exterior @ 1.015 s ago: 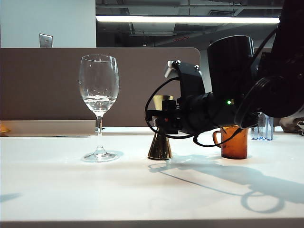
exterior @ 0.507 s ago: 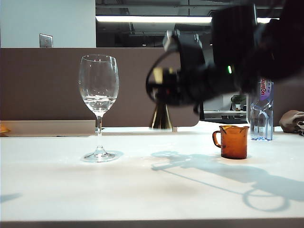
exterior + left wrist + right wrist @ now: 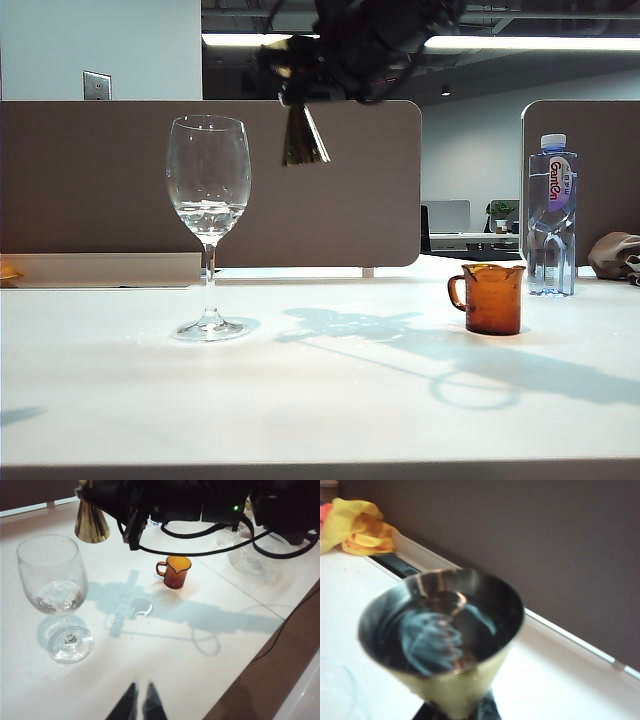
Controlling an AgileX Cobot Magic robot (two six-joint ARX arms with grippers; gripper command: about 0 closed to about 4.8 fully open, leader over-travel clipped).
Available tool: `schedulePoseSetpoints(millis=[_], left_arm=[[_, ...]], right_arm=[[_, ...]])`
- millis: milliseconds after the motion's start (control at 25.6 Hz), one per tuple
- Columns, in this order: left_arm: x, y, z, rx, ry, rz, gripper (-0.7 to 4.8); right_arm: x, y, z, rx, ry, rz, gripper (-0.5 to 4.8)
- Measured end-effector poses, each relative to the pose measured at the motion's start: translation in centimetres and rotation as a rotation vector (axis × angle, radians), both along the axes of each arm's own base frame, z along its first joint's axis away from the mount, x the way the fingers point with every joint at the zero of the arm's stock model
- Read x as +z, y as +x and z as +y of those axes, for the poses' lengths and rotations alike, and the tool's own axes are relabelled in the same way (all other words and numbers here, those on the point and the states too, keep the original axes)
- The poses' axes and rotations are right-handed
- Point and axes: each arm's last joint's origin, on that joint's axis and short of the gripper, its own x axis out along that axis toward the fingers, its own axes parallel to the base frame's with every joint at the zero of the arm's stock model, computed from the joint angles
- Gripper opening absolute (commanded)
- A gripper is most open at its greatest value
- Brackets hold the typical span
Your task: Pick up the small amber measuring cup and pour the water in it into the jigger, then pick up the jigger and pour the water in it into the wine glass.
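The gold jigger (image 3: 303, 137) hangs high in the air, just right of the wine glass (image 3: 208, 190) and near its rim height. My right gripper (image 3: 297, 92) is shut on its waist. In the right wrist view the jigger (image 3: 445, 645) stays upright, its upper cone holds water (image 3: 432, 640), and the right gripper (image 3: 457, 711) clamps it below. A little liquid sits in the wine glass bowl. The small amber measuring cup (image 3: 492, 298) stands on the table at the right, apart from both arms. My left gripper (image 3: 141, 700) is shut and holds nothing, hovering over the near table edge.
A clear plastic water bottle (image 3: 552, 215) stands behind the amber cup. A small puddle (image 3: 141, 607) lies on the white table (image 3: 320, 400) between glass and cup. A clear glass bowl (image 3: 255, 557) sits at the far side. A yellow cloth (image 3: 357, 530) lies by the partition.
My right arm has lifted the jigger off the table and carried it up and to the left, toward the wine glass. The amber cup, glass and left arm have stayed still.
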Motion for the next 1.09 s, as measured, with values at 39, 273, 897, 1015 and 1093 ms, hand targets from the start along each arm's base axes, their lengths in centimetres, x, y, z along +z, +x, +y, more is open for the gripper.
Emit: schedulePoseSetpoints(millis=[39, 273, 897, 1015, 1093], left_arm=[[0.0, 0.0, 0.0, 0.000, 0.000, 0.000, 0.26], [0.0, 0.0, 0.0, 0.000, 0.000, 0.000, 0.26], [0.0, 0.0, 0.0, 0.000, 0.000, -0.001, 0.26], [0.0, 0.0, 0.0, 0.000, 0.000, 0.000, 0.26], [0.0, 0.0, 0.0, 0.000, 0.000, 0.000, 0.26]], right_arm=[[0.2, -0.1, 0.2, 0.008, -0.010, 0.000, -0.01], [1.2, -1.1, 1.8, 0.055, -0.176, -0.087, -0.01], [-1.4, -0.6, 3.4, 0.104, -0.758, -0.366, -0.01], [-0.6, -0.3, 3.6, 0.099, -0.841, -0.447, -0.01], [0.2, -0.1, 3.8, 0.087, -0.871, -0.494, -0.01]])
